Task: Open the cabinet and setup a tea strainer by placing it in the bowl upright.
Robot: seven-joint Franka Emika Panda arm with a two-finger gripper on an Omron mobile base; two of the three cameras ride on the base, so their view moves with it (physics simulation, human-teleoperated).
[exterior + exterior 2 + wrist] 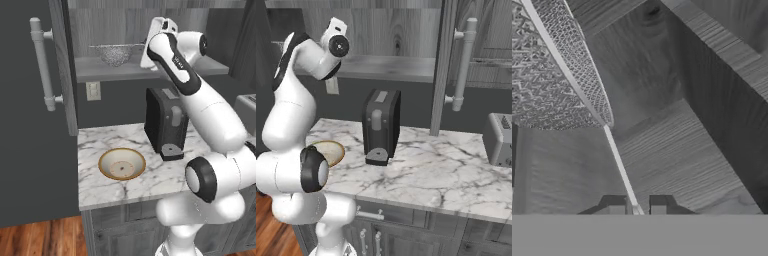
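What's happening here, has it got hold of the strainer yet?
The cabinet stands open and the arm reaches up onto its shelf. In the hand view the pincer is still open around the thin handle of the tea strainer, whose mesh basket sits on the shelf. The bowl waits on the marble counter below, left of the black coffee machine, with nothing in it.
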